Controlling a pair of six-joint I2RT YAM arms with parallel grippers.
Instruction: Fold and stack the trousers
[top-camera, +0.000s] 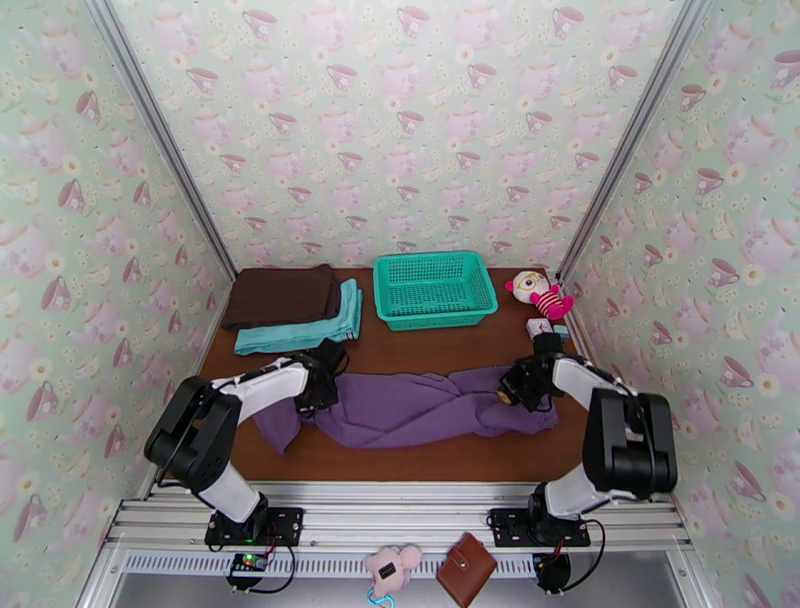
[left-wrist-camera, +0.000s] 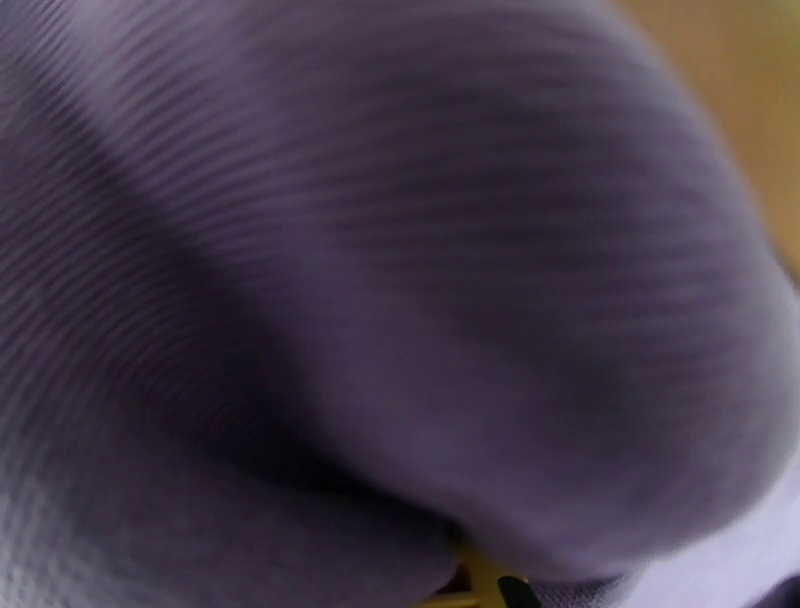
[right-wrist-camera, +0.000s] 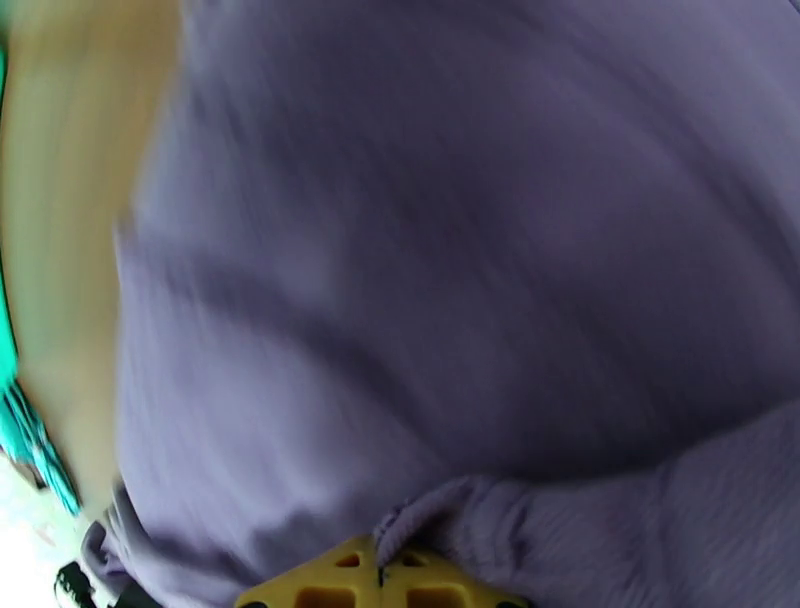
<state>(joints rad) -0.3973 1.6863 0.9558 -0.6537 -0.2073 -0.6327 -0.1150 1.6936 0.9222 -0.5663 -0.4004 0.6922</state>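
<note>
Behind trousers (top-camera: 410, 408): basket (top-camera: 430, 260) (teal), plush toy (top-camera: 538, 293).

I can read no text, label, brand or number anywhere on my feeds. The small white and red item (top-camera: 540, 327) just beside the plush toy (top-camera: 537, 293) is too small for me to tell whether it bears print, and both wrist views come through blurred.
</note>
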